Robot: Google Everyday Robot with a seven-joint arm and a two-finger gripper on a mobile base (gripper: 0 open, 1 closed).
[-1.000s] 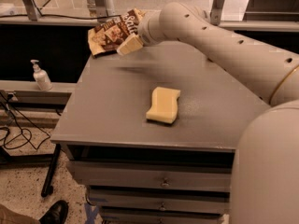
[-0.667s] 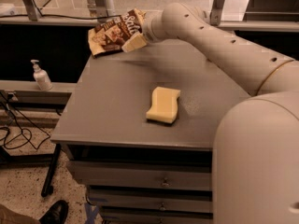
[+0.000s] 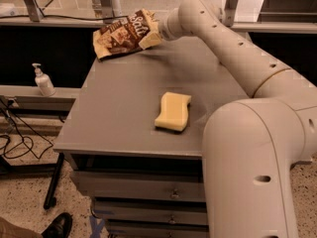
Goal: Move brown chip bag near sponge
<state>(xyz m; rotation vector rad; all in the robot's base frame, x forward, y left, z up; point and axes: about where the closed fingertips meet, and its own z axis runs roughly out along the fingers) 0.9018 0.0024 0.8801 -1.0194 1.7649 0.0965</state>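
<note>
The brown chip bag (image 3: 123, 33) is crinkled, dark brown with tan edges and white "Salt" lettering. It rests on the far left corner of the grey table (image 3: 119, 108). My gripper (image 3: 148, 32) is closing on the bag's right end, at the end of the long cream arm that reaches in from the right. The pale yellow sponge (image 3: 173, 111) lies flat on the table toward its front right, well apart from the bag.
A white pump bottle (image 3: 43, 80) stands on a low shelf to the left of the table. Drawers (image 3: 148, 192) sit under the tabletop. Cables lie on the floor at the left. A shoe (image 3: 57, 225) shows at the bottom left.
The gripper has moved in to the bag and begun to close. The sponge has not moved.
</note>
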